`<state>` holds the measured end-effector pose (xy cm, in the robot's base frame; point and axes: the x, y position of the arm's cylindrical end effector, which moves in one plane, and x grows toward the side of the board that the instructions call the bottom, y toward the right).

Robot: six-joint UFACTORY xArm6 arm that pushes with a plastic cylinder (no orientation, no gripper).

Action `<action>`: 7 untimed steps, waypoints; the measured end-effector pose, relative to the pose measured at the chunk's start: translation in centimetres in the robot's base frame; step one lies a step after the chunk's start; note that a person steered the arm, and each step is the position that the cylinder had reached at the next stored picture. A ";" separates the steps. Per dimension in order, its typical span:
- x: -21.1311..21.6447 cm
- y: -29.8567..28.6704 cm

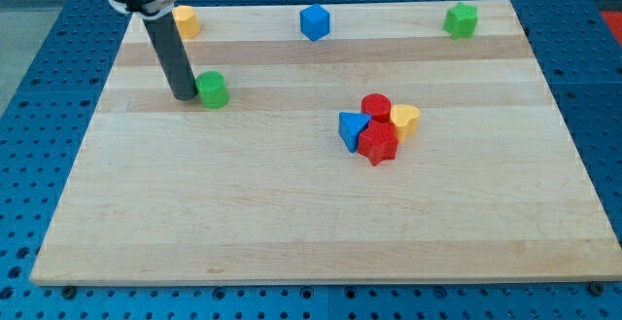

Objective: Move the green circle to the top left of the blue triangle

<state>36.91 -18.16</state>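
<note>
Nearest the view's bottom, only bare wood of the tabletop (pixel 292 232). Further up, right of centre, a tight cluster: red star-like block (pixel 377 144) at the front, blue triangle (pixel 352 129) on its left side, touching or nearly so, yellow heart-like block (pixel 405 121) on the right, red cylinder (pixel 375 107) behind. Well apart on the view's left, the green circle (pixel 212 89), with my tip (pixel 183 96) pressed against or just beside its left flank. No jaws on this rig, only a plain rod with nothing held. Farthest back, along the top edge: yellow block (pixel 186 20) partly hidden behind the arm, blue cube-like block (pixel 314 21) near the middle, green block (pixel 461 19), shape hard to make out, at the right.

Task judged barely begun: target spot up and left of the triangle, a long slide rightward and slightly down the view.

Main risks, as a judgement:
- Round side against a round rod, so any off-centre contact likely to roll the circle away to one side of the path.
- Overshoot at the end, ramming the circle into the triangle and scattering the packed cluster, shifting the reference itself.
- Line held too low, ending level with the triangle's left instead of above it.
</note>
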 end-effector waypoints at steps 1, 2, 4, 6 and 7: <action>-0.7 1.6; -0.7 4.6; -0.3 11.6; 1.2 11.8; 1.5 10.7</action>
<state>38.38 -7.41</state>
